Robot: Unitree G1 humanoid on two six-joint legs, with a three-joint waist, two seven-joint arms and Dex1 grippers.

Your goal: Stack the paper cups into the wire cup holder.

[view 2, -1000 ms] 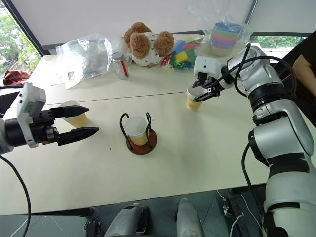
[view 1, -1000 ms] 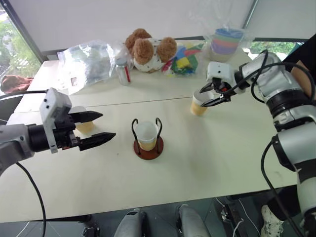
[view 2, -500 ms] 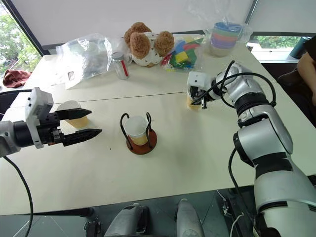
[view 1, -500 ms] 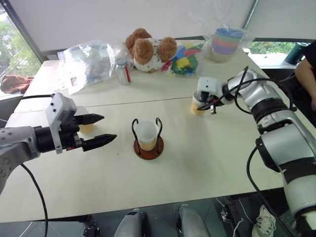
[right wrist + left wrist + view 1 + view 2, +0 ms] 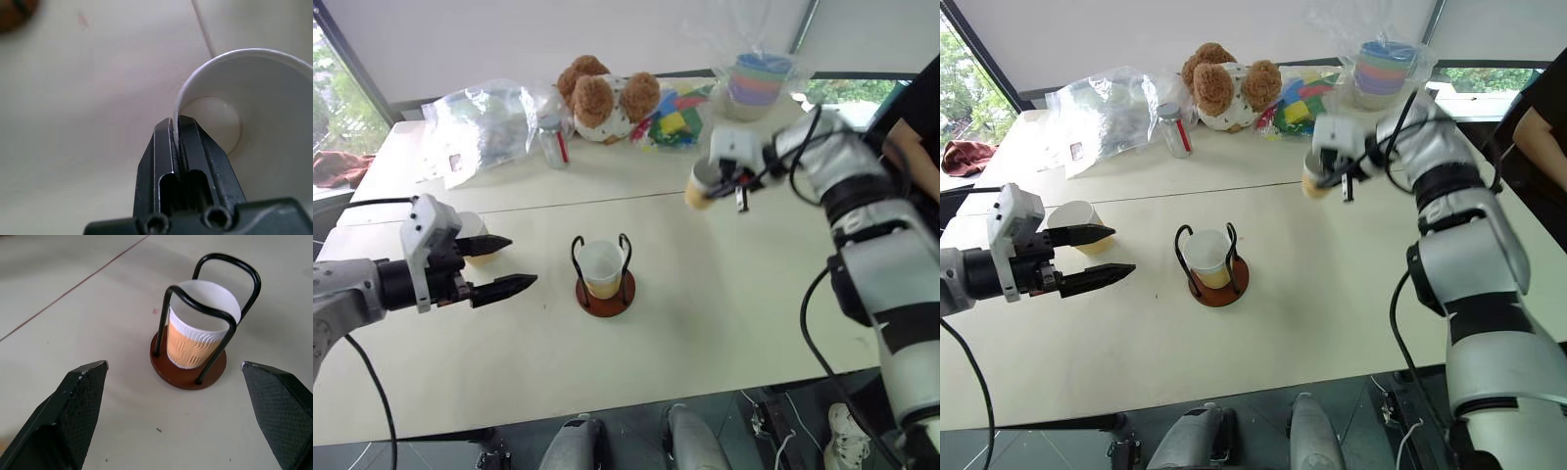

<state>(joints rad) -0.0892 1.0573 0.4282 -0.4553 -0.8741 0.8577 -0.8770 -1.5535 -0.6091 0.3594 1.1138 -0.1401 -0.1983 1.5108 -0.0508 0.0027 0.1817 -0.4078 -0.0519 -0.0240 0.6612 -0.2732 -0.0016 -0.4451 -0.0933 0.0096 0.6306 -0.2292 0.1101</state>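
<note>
The table point(image 5: 724, 323) carries the holder point(image 5: 604, 276) near its middle with one cup point(image 5: 603, 266) already seated, and a second cup point(image 5: 478, 245) sits near the left edge just behind the left gripper point(image 5: 499, 264), whose fingers are spread wide on nothing. The right gripper point(image 5: 736, 184) has just pinched shut on the third cup's point(image 5: 702, 183) rim and lifted it off the table, so carrying it over the holder looks next.

Bright, even daylight from windows point(image 5: 333, 88) at far left and right; soft faint shadows on the table point(image 5: 705, 294). Slight wide-angle bend at edges of head views. Right hand point(image 5: 736, 186) w/ its cup point(image 5: 698, 186) motion-blurred. Right wrist view: table soft, out of focus; left wrist view sharp.
</note>
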